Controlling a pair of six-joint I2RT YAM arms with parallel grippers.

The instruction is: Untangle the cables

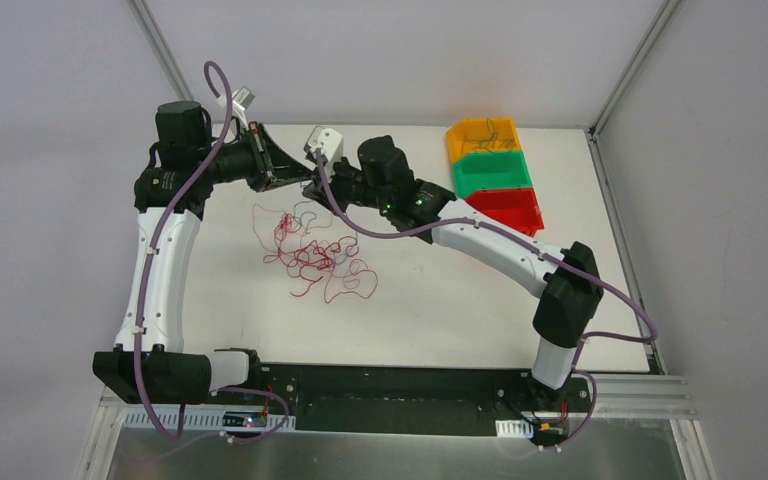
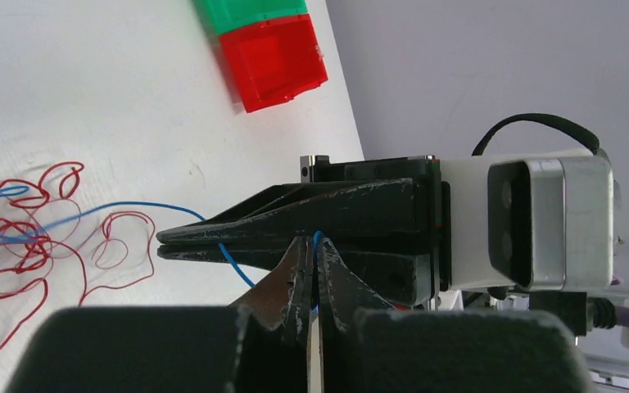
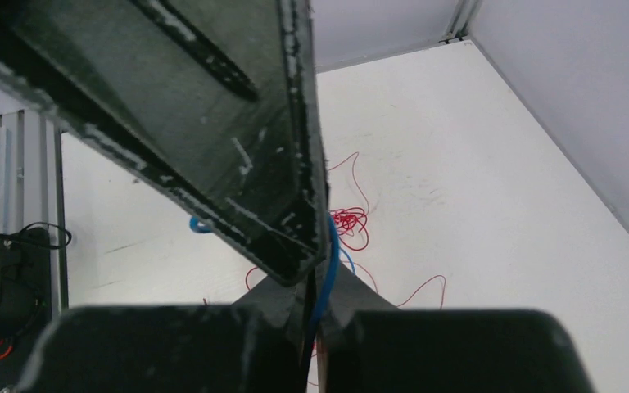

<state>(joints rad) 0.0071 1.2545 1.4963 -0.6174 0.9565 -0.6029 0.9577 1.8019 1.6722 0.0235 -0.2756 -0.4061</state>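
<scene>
Cables are spread in a loose knot on the white table, left of its middle and nearer than both grippers. Most of that knot is made up of red cables, looped over one another, with single curls trailing off to the near side and to the right. One blue cable is led out of the knot and up off the table to the grippers.

The left gripper is seen clamped on this blue cable, with the strand pinched between its closed fingertips. The right gripper is likewise closed on the same blue cable, which is seen running down between its fingers. The two grippers are held above the far part of the table, just beside each other and crossed, so that only a short piece of blue cable is left between them.

Three bins are set in a touching row at the far right of the table. The orange bin is placed farthest, the green bin in the middle and the red bin nearest. A few thin dark strands are faintly seen inside the orange bin, but what they are cannot be told. The contents of the green and red bins cannot be made out.
</scene>
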